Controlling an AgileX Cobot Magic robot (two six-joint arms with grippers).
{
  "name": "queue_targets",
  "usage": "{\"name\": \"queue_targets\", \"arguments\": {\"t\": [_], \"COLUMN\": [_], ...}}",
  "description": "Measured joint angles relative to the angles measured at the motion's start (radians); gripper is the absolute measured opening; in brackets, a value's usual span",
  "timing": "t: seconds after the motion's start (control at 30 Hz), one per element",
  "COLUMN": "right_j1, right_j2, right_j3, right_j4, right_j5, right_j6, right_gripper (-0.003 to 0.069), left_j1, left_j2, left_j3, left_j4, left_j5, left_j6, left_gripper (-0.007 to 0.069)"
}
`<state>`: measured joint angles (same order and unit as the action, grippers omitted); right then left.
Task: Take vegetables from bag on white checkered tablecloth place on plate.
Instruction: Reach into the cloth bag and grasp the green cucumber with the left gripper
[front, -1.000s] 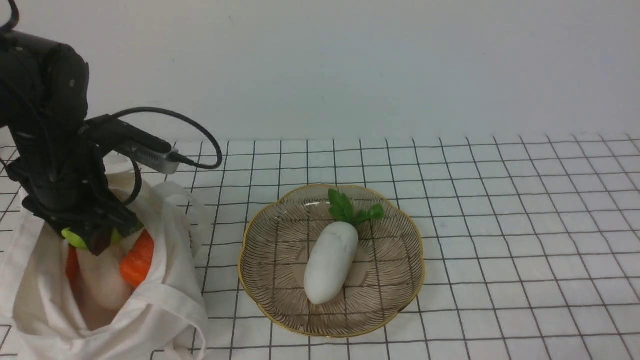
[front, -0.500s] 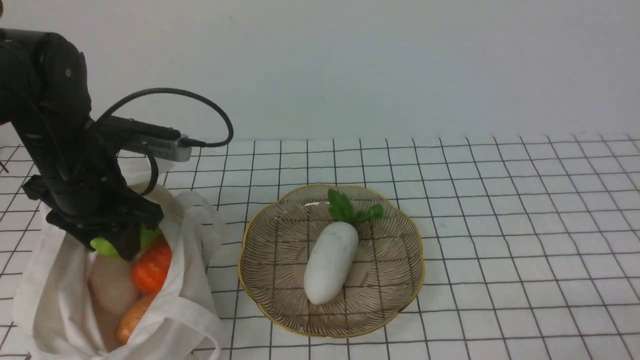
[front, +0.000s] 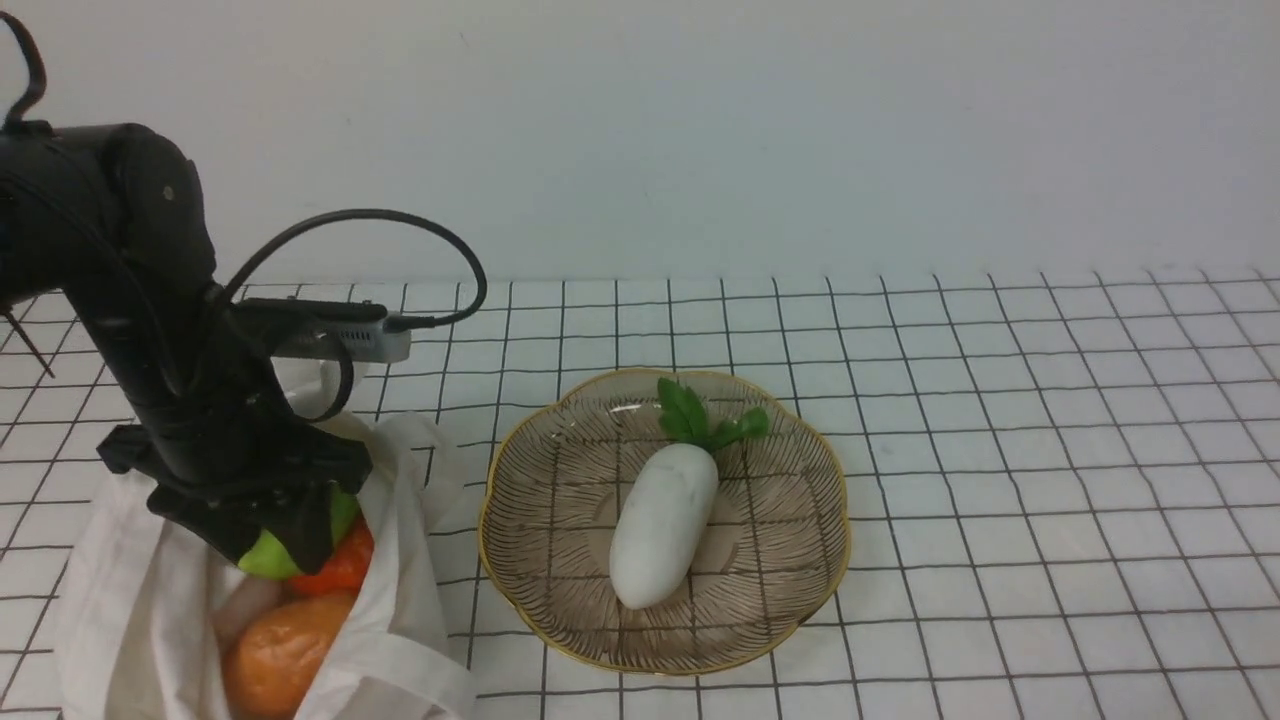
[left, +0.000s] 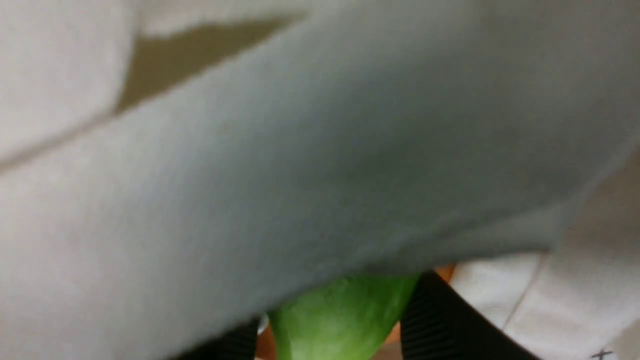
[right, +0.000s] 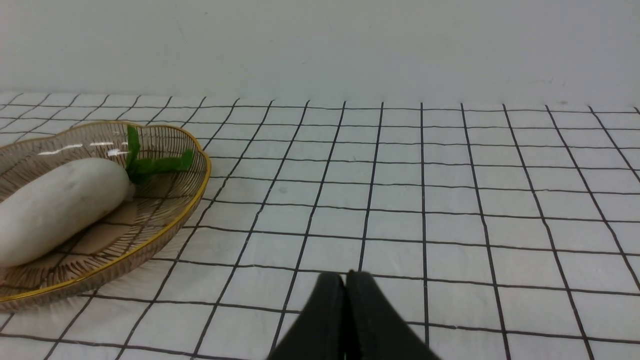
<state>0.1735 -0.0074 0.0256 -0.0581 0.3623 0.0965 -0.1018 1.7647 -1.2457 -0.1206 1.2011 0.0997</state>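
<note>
L tool (front: 278, 545) grips 1 green veg (front: 262, 560); 2 orange veg (front: 285, 650) in bag (front: 120, 600); R tool (right: 345, 285) clenched; 1 radish (front: 662, 525) on plate (front: 800, 590).

Soft, matt cloth for bag (front: 400, 640) and tablecloth (front: 1000, 450). Glossy, clear, ribbed plate (front: 790, 480), shiny gold rim. Smooth green vegetable (front: 260, 568); smooth, matt white radish (front: 660, 525). Matt black left gripper (front: 278, 548), ribbed pads (left: 430, 320).

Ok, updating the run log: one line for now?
left tool: shut on vegetable at bag mouth | right tool: shut | plate: radish
</note>
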Motion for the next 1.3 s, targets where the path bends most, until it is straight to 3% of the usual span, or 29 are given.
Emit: {"name": "queue_targets", "arguments": {"t": [0.63,0.97,1.3], "right_j1": [0.0,0.0,0.0], "right_j2": [0.0,0.0,0.0], "right_j3": [0.0,0.0,0.0], "right_j4": [0.0,0.0,0.0], "right_j5": [0.0,0.0,0.0], "right_j6": [0.005,0.005,0.005], "right_gripper": [-0.0014,-0.0014,-0.0014], "left_j1": [0.0,0.0,0.0], "left_j2": [0.001,0.0,-0.029], "left_j3": [0.056,0.057,0.057], "left_j4": [-0.005,-0.022,-0.061], "left_j5": [0.019,0.002,0.002], "left_j6": [-0.015,-0.021,-0.021], "left_gripper": [0.0332,0.0547,0.0562]}}
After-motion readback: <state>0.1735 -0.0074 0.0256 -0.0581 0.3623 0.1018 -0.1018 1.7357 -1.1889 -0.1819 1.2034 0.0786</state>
